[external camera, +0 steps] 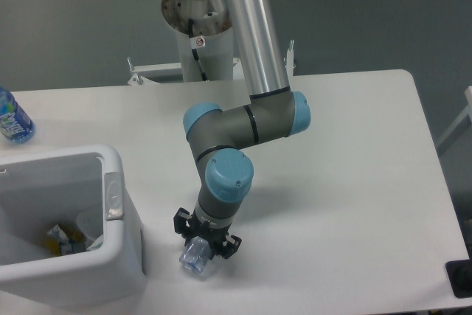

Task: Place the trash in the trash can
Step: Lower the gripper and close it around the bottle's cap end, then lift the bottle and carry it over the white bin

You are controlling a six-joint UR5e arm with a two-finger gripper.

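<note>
The crushed clear plastic bottle (195,257) lies on the white table near its front edge, just right of the trash can (118,256). My gripper (204,245) points down onto the bottle, its fingers pressed against the bottle's sides and plainly visible. The bottle still touches the table. The white bin stands at the front left with its grey latch (113,197) facing up. Inside it lies a crumpled wrapper (62,239) with coloured bits.
An upright blue-labelled water bottle (12,118) stands at the table's far left edge, behind the bin. The arm's base column (203,27) rises behind the table's back edge. A dark object (460,279) sits at the front right corner.
</note>
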